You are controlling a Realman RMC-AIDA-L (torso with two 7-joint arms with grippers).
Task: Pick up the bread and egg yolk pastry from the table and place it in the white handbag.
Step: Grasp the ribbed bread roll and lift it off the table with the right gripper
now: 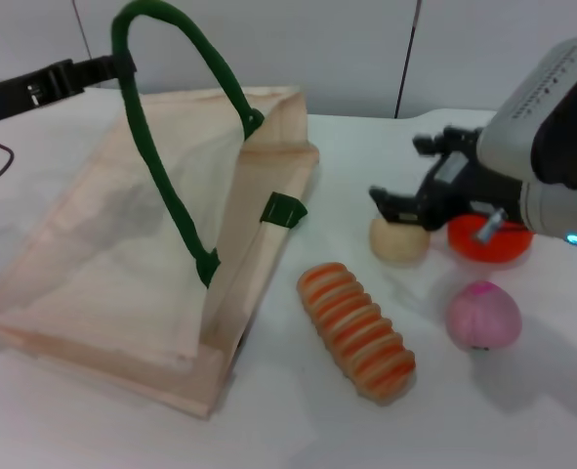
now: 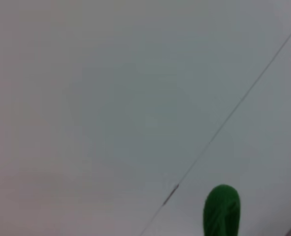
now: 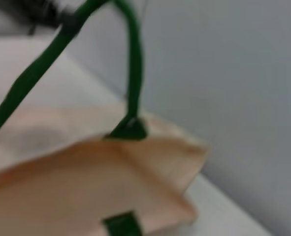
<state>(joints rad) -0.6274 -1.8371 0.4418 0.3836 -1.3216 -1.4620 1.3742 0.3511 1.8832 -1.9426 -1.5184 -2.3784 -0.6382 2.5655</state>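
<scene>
Nearest the robot on the white worktop (image 1: 298,430), the bread (image 1: 356,332) lies just right of the white handbag (image 1: 142,264), its orange and cream ridges running across it, close to the bag's open edge but apart from it. A pink peach-like ball (image 1: 483,316) sits farther right of the bag, beyond the loaf's near end. Behind the bread, still right of the handbag, the egg yolk pastry (image 1: 399,240) rests on the worktop with the right gripper (image 1: 415,200) directly above it; the black fingers are spread apart and grasp nothing, their tips well up in the air, pointing toward the bag. An orange ball (image 1: 490,240) lies beside the pastry, partly hidden by that arm. The handbag lies slumped on its side, one dark green rope handle (image 1: 166,137) arching high above it. At the handle's top, behind the bag's far left corner, the left gripper (image 1: 93,72) holds the rope up, closed around it.
</scene>
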